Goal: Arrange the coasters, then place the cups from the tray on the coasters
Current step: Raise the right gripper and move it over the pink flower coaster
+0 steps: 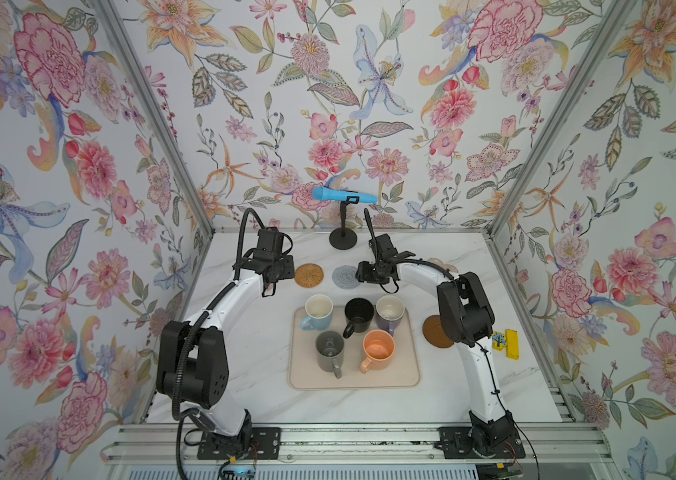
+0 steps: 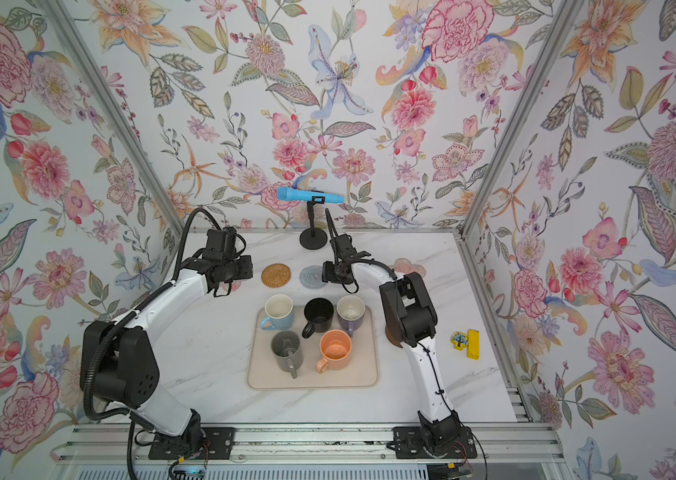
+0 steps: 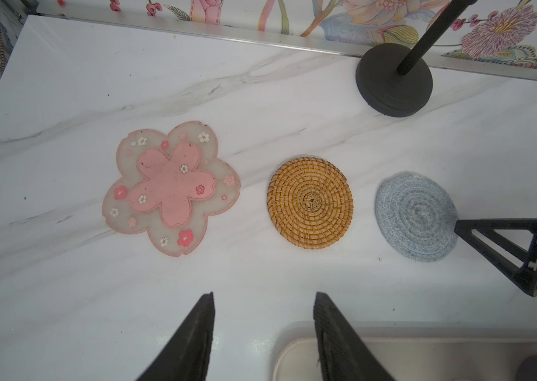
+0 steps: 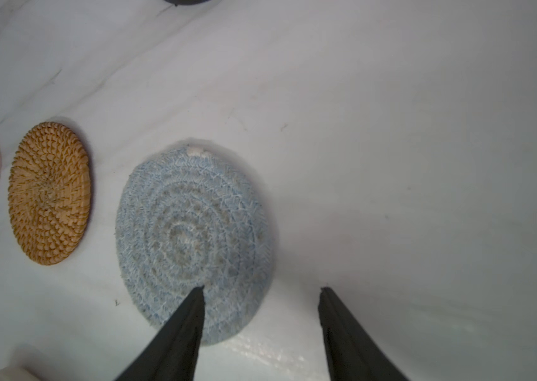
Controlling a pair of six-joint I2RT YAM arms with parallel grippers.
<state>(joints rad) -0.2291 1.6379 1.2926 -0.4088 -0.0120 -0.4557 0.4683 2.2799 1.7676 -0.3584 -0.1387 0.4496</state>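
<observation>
At the back of the table point(image 1: 244, 374), my right jaws hang part open and empty, one tip over the grey-blue coaster point(image 4: 194, 237). Pulling away low could drag it crooked. My left jaws gape empty too. Cups point(image 1: 377, 351) sit on the tray point(image 1: 404, 374).

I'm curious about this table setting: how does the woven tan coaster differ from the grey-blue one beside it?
The tan coaster is stiff-looking woven rattan; the grey-blue coaster is soft coiled yarn. The tan coaster lies with nothing over it, while the right gripper stands open with one fingertip over the grey-blue coaster's edge. Both are round, lie flat on the marble table, and carry no cup.
</observation>
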